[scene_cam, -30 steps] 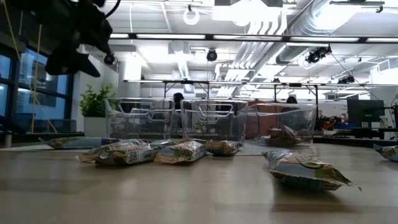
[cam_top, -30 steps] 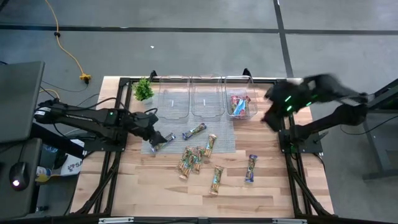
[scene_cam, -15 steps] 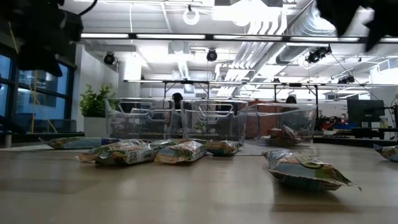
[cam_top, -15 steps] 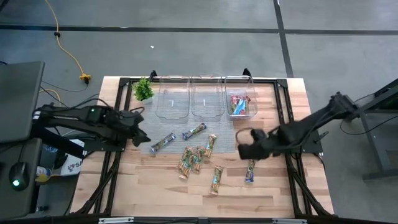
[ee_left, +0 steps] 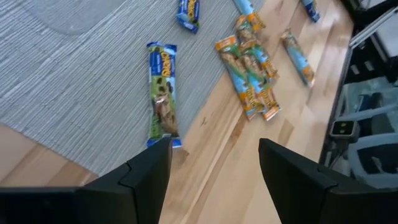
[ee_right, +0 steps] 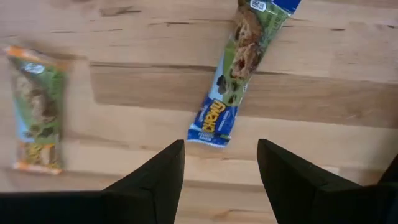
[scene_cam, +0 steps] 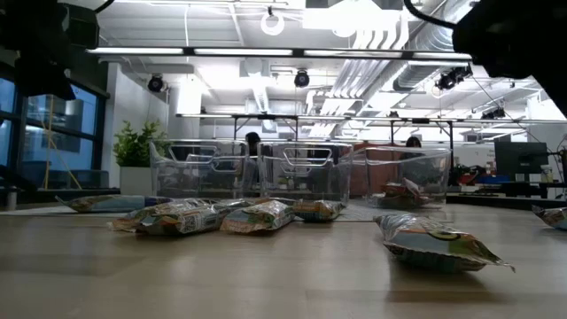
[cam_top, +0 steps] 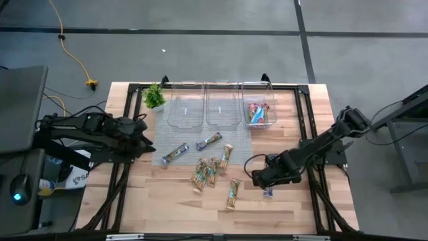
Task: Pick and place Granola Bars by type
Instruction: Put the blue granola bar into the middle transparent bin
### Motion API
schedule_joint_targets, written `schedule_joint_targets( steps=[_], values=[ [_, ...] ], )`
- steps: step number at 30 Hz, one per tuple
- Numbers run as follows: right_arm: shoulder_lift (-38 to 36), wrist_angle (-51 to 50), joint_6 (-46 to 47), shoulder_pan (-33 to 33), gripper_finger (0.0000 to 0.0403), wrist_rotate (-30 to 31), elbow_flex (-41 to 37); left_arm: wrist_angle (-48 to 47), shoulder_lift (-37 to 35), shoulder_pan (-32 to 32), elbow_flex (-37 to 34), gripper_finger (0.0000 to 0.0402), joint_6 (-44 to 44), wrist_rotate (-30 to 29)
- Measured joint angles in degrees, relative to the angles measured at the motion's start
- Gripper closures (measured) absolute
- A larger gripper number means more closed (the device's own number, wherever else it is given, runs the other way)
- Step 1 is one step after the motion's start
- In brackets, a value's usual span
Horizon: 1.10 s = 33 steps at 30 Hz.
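Grey floor (cam_top: 200, 53) crossed by a yellow cable (cam_top: 73, 57); bright ceiling lights (scene_cam: 292, 53), exposed ducts (scene_cam: 416, 35), dark windows (scene_cam: 27, 133).

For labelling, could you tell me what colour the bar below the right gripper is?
The bar is green with blue ends, clearest in the right wrist view.

Your counter (cam_top: 167, 201) carries: three clear bins (cam_top: 222, 105) along the far edge; small green plant (cam_top: 154, 96) at the far left corner; grey woven mat (cam_top: 187, 137) beneath the bins.
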Motion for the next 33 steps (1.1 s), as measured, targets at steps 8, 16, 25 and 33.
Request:
schedule_joint_targets(
  steps=[8,16,25,33],
  values=[
    [4.7,1.8,0.5,-0.3,0.0215,-0.2,-1.8,-1.8,0.0,0.0,0.0,0.0170,1.4,0.3],
    [5.8,9.7,1.5,-1.6,0.0215,-0.1,-7.5,-1.9,-0.1,0.0,0.0,0.0170,1.6,0.4],
    [5.6,19.0,1.1,-4.2,0.0215,-0.1,-13.7,-1.9,-0.1,0.0,0.0,0.0170,1.6,0.4],
    [5.5,19.9,1.0,-4.9,0.0215,-0.7,-14.9,-1.9,-0.1,0.0,0.0,0.0170,1.3,0.4]
  ],
)
